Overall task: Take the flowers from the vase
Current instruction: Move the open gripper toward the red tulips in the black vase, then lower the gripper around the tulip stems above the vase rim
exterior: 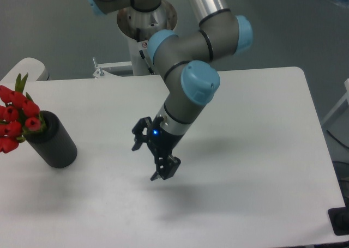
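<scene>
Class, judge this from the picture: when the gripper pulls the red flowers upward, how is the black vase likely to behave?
The vase looks tall for its base, and the flowers lean out to one side, so it may tip. Its thick walls suggest some steadying weight. The open gripper holds nothing, so this remains untested.

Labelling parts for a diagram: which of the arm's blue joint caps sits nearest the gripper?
The large blue cap facing the camera, directly above the gripper; the other caps sit higher up the arm.

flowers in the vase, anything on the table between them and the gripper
Nothing visible. The open gripper hangs over mid-table, and only bare white table lies between it and the flowers in the black vase at the left edge.
</scene>
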Robot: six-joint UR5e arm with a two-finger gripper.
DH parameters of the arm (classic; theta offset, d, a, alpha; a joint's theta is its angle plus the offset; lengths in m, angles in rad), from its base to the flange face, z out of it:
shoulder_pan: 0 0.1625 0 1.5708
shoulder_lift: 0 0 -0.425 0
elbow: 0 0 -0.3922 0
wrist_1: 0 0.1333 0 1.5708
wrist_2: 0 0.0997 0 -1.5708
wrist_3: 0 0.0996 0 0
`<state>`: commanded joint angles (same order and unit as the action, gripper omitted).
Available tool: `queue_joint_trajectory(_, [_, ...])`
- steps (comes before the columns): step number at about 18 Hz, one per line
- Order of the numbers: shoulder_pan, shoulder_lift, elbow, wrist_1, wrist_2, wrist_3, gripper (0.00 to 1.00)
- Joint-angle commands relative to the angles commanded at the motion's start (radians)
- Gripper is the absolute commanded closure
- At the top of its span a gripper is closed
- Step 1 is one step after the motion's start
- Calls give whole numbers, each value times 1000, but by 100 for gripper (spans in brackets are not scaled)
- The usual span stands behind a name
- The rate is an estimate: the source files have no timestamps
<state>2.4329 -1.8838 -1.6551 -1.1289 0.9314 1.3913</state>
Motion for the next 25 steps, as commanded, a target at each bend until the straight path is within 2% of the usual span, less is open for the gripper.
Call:
queue_joint_trajectory(5, [0,46,-66,-2,-49,-2,0])
queue_joint_trajectory(7, [-9,86,-109,-2,-69,-3,0])
queue_joint_trajectory(9, [-14,115,-123,0,-118,-17,0])
queue_joint_trajectory(11, [-52,133,-135,6,-179,-50,0])
queue_joint_trajectory(14, [-104,140,-134,11,-238,-103,0])
queue_joint_trajectory(19, [-202,140,-144,27,-270,-103,0])
queue_joint_trajectory(25, [-242,140,-190,37,-273,-89,0])
